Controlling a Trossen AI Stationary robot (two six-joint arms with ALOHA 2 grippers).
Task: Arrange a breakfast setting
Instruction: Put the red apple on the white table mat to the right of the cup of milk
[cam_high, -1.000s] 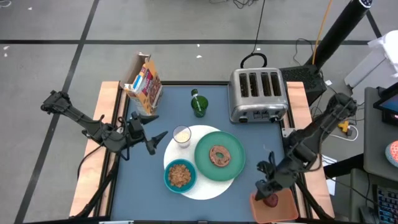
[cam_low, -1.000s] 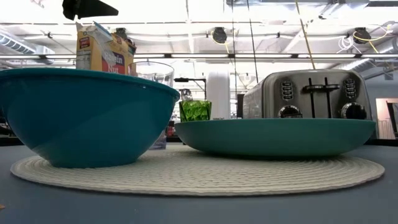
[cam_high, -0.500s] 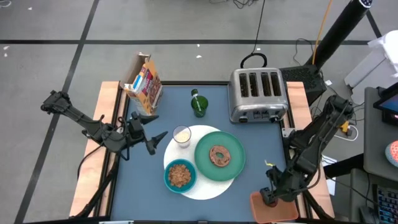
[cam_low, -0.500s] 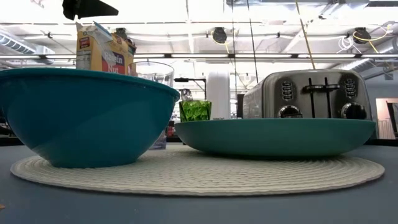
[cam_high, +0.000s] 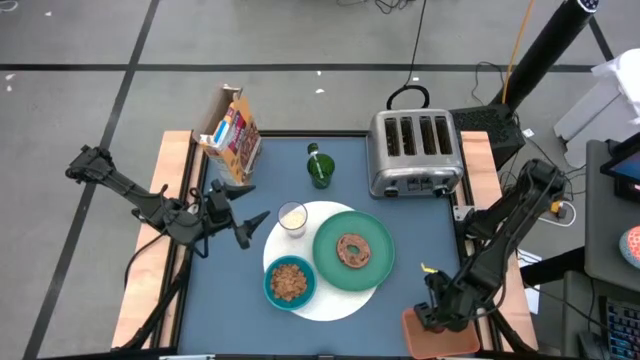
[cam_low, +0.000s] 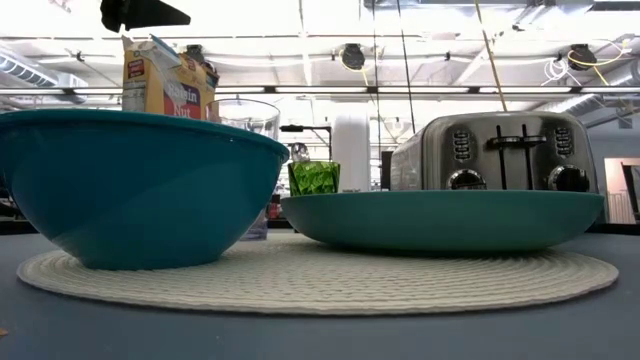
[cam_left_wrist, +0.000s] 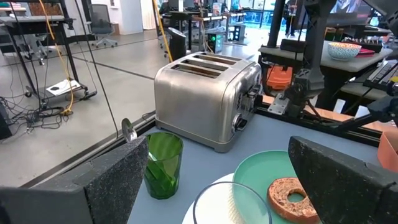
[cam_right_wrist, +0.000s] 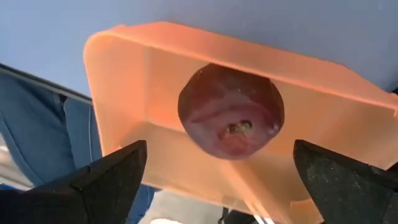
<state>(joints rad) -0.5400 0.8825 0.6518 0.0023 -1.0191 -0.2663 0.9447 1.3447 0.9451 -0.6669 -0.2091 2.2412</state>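
A red fruit lies in the orange tray at the table's near right corner. My right gripper hangs over it, pointing steeply down and open, one finger on each side of the fruit and clear of it. On the large white round disc stand a green plate with a brown bagel, a teal bowl and a small milk glass. The green cup with a spoon in it stands farther back. My left gripper waits open at the table's left.
A silver four-slot toaster stands at the far right, and a cereal box at the far left corner. Bare blue table lies between the disc and the tray, and along the near left.
My right gripper has come down toward the table's near edge until it hangs over the tray. It has tipped to point more steeply downward, and it stays open. The fruit now lies hidden beneath it in the high view.
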